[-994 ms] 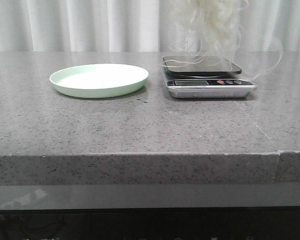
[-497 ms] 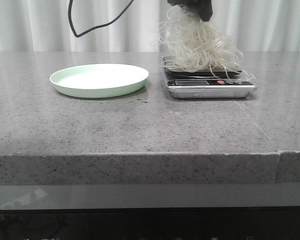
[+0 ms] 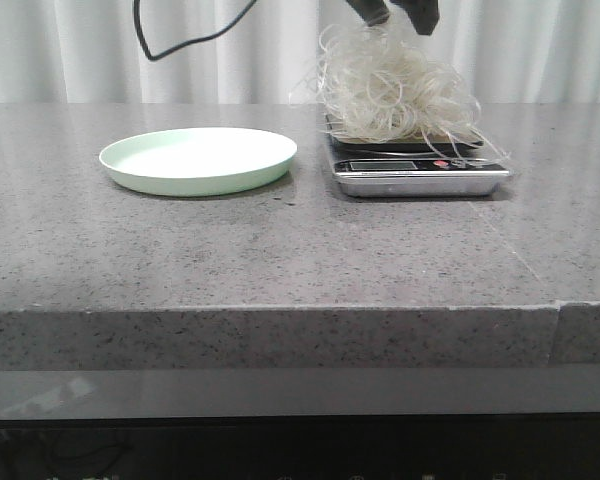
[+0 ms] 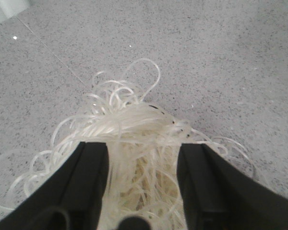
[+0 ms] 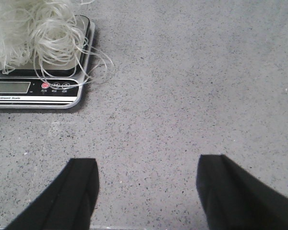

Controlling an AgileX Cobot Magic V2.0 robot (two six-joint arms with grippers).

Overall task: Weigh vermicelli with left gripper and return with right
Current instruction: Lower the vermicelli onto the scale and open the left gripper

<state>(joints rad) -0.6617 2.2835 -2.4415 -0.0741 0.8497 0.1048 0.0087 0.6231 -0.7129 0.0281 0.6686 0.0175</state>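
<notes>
The vermicelli (image 3: 395,92), a fluffy whitish nest, rests on the platform of the digital scale (image 3: 420,172) at the back right, with stray loops hanging over its edges. My left gripper (image 3: 402,15) is right above the nest at the top of the front view, open. In the left wrist view the left gripper (image 4: 143,146) has its black fingers apart, and the vermicelli (image 4: 134,124) lies between and below them. My right gripper (image 5: 146,163) is open and empty over bare table to the right of the scale (image 5: 33,88). The vermicelli (image 5: 29,28) shows there too.
An empty pale green plate (image 3: 198,160) sits left of the scale. A black cable (image 3: 180,35) hangs above the plate. The grey speckled table (image 3: 300,260) ends at a front edge. White curtains hang behind.
The left gripper brought the vermicelli down from high above onto the scale. Its jaws have opened and lifted slightly, and the nest has settled on the platform.
</notes>
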